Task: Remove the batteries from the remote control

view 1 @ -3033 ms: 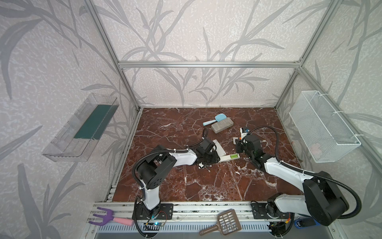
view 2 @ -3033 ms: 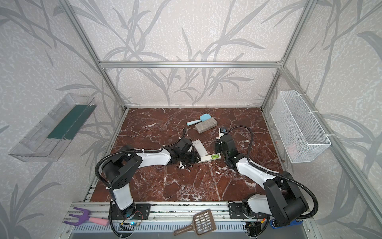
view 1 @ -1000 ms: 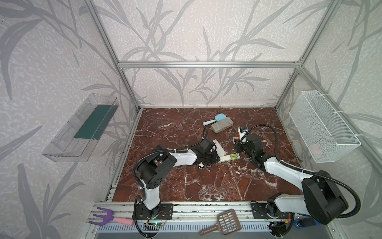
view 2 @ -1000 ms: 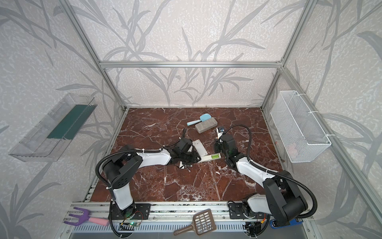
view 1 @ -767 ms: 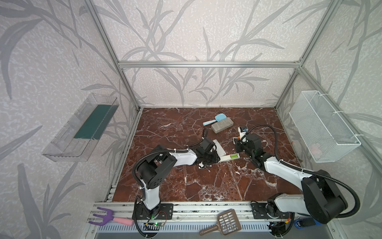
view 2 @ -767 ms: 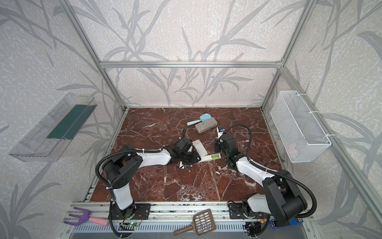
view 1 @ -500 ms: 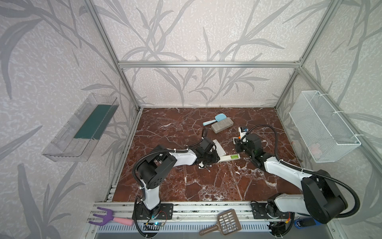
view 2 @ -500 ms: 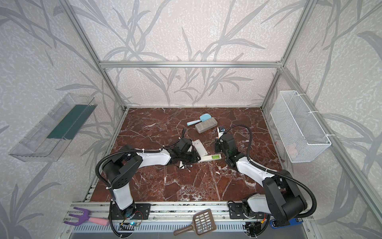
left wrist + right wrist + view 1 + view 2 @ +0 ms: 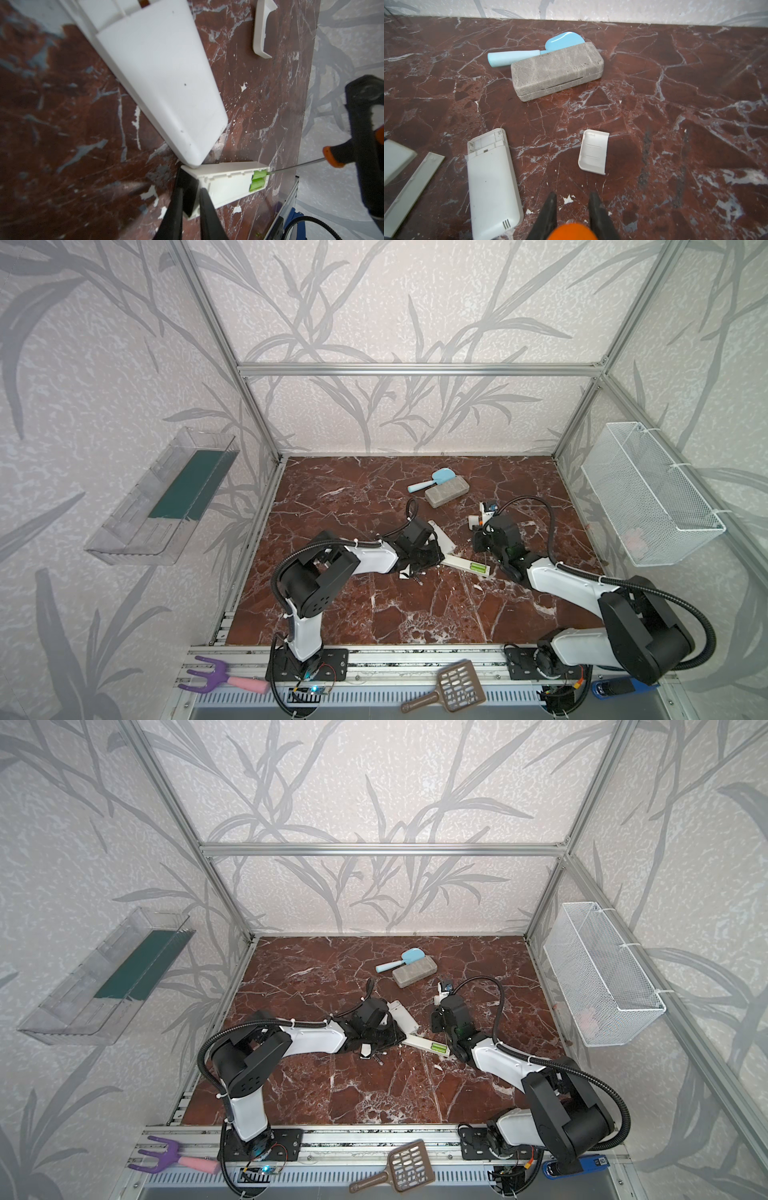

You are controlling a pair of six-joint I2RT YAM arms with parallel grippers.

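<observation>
The left claw [image 9: 191, 197] is clamped on the end of the remote control [image 9: 226, 182] on the worktop [image 9: 83, 104]; two green batteries [image 9: 258, 180] sit in its open compartment. The right claw [image 9: 573, 196] grips the screwdriver [image 9: 333, 158], tip at the batteries

Both top views look steeply down; wrist views hug the tabletop [image 9: 353, 605].

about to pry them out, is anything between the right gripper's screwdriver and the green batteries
Nothing visible does. The remote compartment is uncovered, and the screwdriver in the right gripper reaches the green batteries.
</observation>
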